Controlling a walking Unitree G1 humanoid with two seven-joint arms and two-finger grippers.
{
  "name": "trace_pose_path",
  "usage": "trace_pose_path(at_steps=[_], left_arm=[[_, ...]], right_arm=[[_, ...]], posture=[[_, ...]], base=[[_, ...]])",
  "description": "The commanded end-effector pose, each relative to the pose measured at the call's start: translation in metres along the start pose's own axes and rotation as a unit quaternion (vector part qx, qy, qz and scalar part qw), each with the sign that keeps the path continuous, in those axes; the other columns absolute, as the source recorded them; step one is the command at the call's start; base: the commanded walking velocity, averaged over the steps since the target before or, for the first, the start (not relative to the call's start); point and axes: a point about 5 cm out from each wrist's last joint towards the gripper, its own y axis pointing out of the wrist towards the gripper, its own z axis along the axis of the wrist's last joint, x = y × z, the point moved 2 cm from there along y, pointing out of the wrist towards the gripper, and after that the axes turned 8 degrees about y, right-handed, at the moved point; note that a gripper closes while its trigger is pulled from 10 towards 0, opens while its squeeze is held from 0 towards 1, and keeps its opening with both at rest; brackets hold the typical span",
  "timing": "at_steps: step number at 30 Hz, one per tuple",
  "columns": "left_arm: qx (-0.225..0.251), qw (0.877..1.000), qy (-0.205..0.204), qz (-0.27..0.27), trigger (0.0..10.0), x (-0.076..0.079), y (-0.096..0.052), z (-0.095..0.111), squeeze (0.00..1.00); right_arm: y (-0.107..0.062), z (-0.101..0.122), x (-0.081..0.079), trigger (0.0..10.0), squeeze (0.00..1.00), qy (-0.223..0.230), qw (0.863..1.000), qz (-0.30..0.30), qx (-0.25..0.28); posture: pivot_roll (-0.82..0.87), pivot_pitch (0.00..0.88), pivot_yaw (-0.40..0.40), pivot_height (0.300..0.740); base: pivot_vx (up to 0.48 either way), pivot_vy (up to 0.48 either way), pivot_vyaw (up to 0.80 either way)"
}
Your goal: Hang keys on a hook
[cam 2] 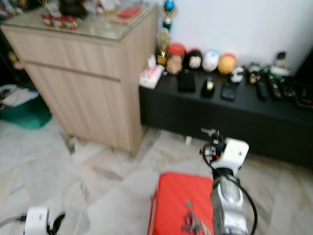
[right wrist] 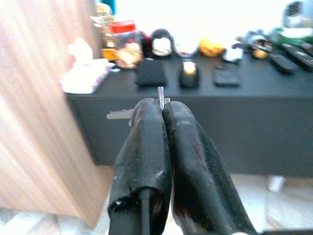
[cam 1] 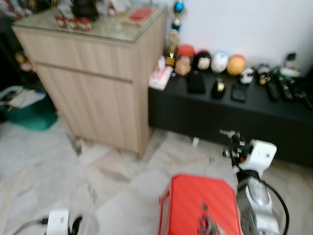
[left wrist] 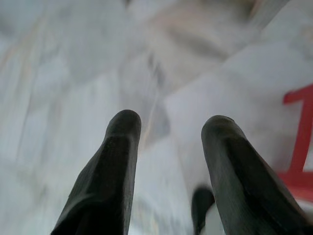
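A: From the left eye view we see our right gripper (cam 1: 229,142) raised in front of the low black cabinet (cam 1: 205,115), with a silver key (cam 1: 226,132) sticking out beyond its tip. Below it stands a red stool (cam 1: 188,200) with a second small bunch of keys (cam 1: 205,224) lying on its top. A tall wooden cabinet (cam 1: 98,83) stands to the left of the black one, and our left gripper (cam 1: 74,224) hangs low over the marble floor (cam 1: 44,171)

B: The right eye view gives us the same scene — blurred, though

A: In the left wrist view our left fingers (left wrist: 115,161) stand apart with nothing between them, pale floor below and a red edge of the stool at one side

B: And the right wrist view settles the rest — our right fingers (right wrist: 146,142) are pressed together on the key, its blade poking out past the tips, level with the black cabinet's front. Jars and small ornaments (right wrist: 161,44) line that cabinet's top
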Motion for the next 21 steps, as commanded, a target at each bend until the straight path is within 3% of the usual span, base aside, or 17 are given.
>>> trace_pose_path(at_steps=[1, 5, 14, 21], left_arm=[[-0.035, 0.999, 0.001, 0.009, 10.0, -0.003, -0.003, -0.014, 0.00], [-0.070, 0.997, -0.007, 0.009, 10.0, 0.001, -0.005, -0.029, 0.00], [-0.082, 0.996, -0.030, -0.013, 10.0, 0.013, -0.008, -0.038, 0.00], [-0.093, 0.995, -0.037, -0.012, 10.0, 0.014, -0.010, -0.044, 0.00]], right_arm=[[0.001, 0.000, 0.000, 10.0, 0.00, -0.002, 1.000, 0.000, -0.003], [0.001, 0.001, 0.002, 10.0, 0.00, -0.004, 1.000, -0.001, -0.002], [0.001, 0.001, 0.004, 10.0, 0.00, -0.002, 1.000, -0.009, -0.004], [0.002, 0.000, 0.003, 10.0, 0.00, 0.004, 1.000, -0.011, -0.007]], posture=[[0.09, 0.000, -0.083, 0.718], [0.08, 0.000, -0.085, 0.718], [0.08, 0.000, -0.086, 0.718], [0.08, 0.000, -0.087, 0.718]], base=[[0.000, 0.000, 0.00], [0.000, 0.000, 0.00], [0.000, 0.000, 0.00], [-0.264, 0.000, 0.00]])
